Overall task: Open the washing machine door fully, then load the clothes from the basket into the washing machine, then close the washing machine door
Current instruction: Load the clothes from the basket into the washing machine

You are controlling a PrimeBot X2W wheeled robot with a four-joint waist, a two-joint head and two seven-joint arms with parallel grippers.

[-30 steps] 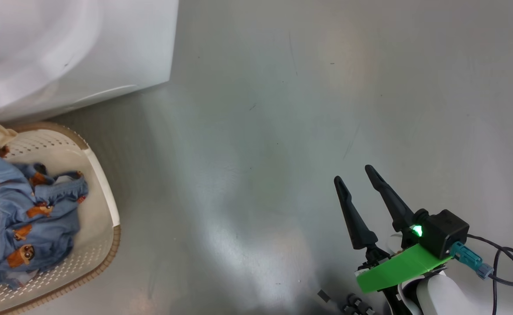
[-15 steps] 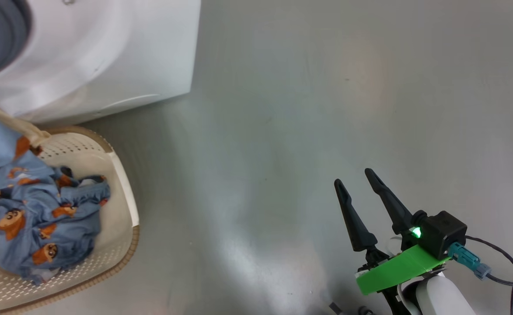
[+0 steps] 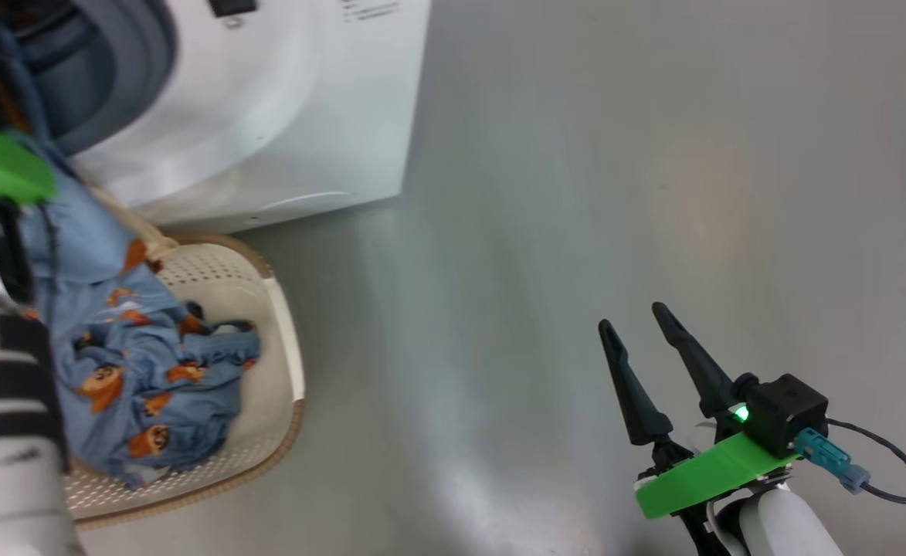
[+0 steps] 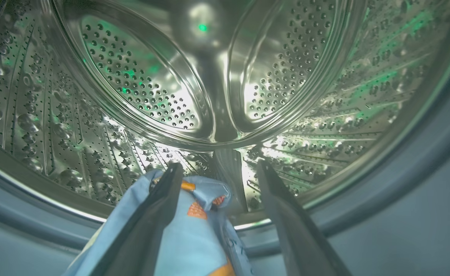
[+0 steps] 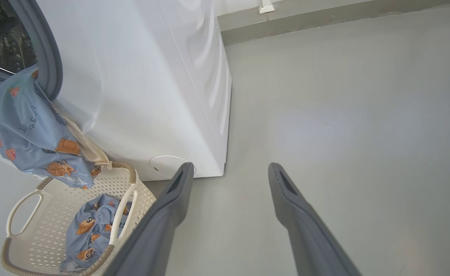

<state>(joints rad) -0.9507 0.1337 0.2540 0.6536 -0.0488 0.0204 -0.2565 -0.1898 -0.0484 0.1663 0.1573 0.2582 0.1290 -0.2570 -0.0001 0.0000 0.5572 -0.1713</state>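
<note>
Left gripper (image 4: 219,165), dark fingers apart, points into the perforated steel drum (image 4: 132,84) of the big white front-loading washing machine (image 5: 152,76). A light blue cartoon-print garment (image 5: 29,126) drapes from its opening, against one finger, down to the cream perforated plastic basket (image 5: 17,203) holding more clothes (image 5: 90,226). Right gripper (image 3: 630,316) hovers over grey floor (image 3: 576,193), fingers spread
</note>
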